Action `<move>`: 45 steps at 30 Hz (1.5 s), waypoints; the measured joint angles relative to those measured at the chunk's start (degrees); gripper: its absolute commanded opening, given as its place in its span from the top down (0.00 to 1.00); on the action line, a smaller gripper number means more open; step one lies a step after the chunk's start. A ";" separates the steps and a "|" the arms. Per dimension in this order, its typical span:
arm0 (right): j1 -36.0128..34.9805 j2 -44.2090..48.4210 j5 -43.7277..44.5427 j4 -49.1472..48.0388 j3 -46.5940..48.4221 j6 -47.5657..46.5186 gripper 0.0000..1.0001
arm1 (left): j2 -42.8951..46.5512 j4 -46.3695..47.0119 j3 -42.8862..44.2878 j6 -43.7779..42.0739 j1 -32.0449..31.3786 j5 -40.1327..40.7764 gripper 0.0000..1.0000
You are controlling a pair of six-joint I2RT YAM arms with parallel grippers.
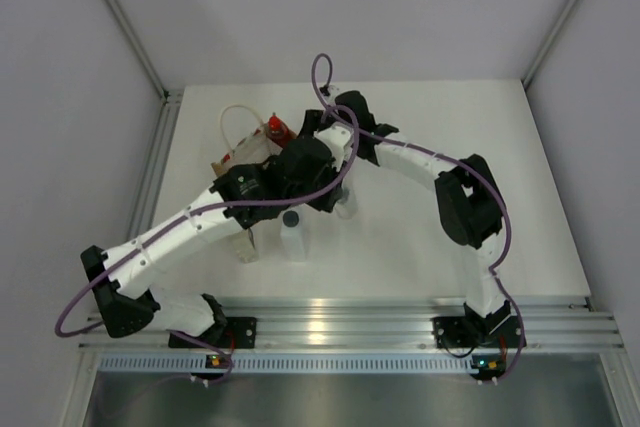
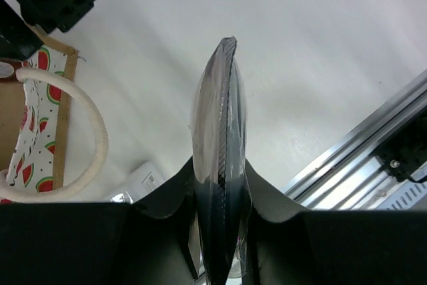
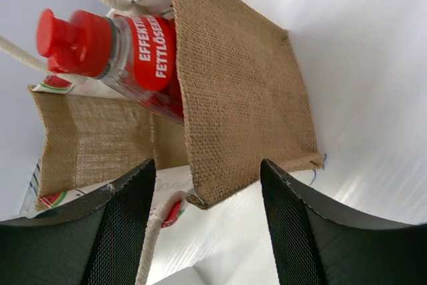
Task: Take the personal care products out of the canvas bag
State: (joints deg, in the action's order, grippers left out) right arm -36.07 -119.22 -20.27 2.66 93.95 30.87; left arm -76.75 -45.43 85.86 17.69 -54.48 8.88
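Pinching the silvery-grey pouch (image 2: pixel 220 111) edge-on, the left gripper (image 2: pixel 219 185) is holding it with both black fingers pressed against its flat sides. The pouch is hanging above the white table (image 1: pixel 450 117), outside the canvas bag (image 1: pixel 232 155). In the left wrist view the bag is showing at 9 o'clock from the pouch, with its watermelon-print lining and a white rope handle (image 2: pixel 93 138) looping out, while the aluminium rail (image 2: pixel 360 158) is running past at 4 o'clock.

The right gripper (image 3: pixel 207 185) is hovering at the bag with its fingers spread apart. A lower corner of the tan weave is lying in the gap between them, and the fingers are not visibly closing on anything.

The red bottle (image 3: pixel 133 51) is sitting inside the bag, its red cap and printed label poking out past the rim. From above, the bag is lying at about 10 o'clock from the table's centre, partly under both wrists.

The white bottle (image 1: pixel 294 240) is standing upright on the table at 5 o'clock from the bag, dark cap on top. What looks like the clear bottle (image 1: pixel 245 245) is standing at its 9 o'clock, half hidden under the left arm.
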 measured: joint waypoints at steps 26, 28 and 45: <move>0.02 -0.46 -0.90 0.26 1.79 0.79 0.37 | -6.67 26.97 -26.34 6.25 -11.96 7.52 0.74; 0.02 -0.46 -0.92 0.24 1.79 0.83 0.37 | -6.69 27.12 -26.43 6.27 -11.96 7.76 0.44; 0.02 -0.48 -1.14 0.24 1.79 1.42 0.37 | 3.67 22.27 -22.01 4.72 -11.98 21.94 0.02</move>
State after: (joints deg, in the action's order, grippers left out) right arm -36.05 -119.70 -21.41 2.90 95.74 32.29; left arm -73.08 -23.16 63.86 22.41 -66.46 30.83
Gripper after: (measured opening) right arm 0.628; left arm 0.979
